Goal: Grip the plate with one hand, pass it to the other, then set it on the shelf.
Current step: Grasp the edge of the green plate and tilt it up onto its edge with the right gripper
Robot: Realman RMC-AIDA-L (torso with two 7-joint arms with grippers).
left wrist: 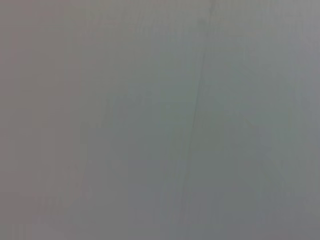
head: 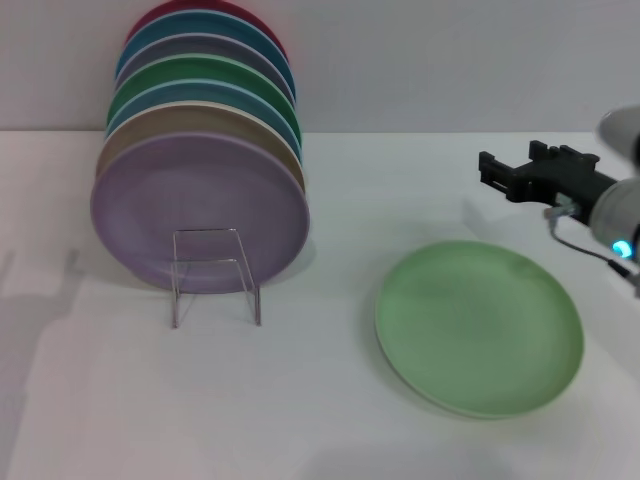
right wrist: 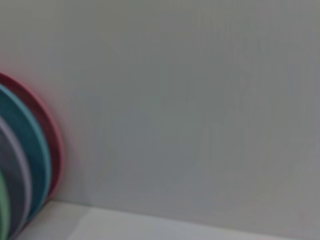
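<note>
The light pastel-green plate lies flat on the white table at the right in the head view. The shelf, a thin wire stand with a squarish front loop, stands at the left in front of a row of upright plates. My right gripper hovers above the table behind the plate's far right edge, apart from it and pointing towards the left. It holds nothing. My left arm is out of the head view, and the left wrist view shows only a plain grey surface.
Several plates stand on edge in a row behind the wire loop, a lilac plate in front, then tan, blue, darker green and others. Their rims show in the right wrist view. A white wall runs behind the table.
</note>
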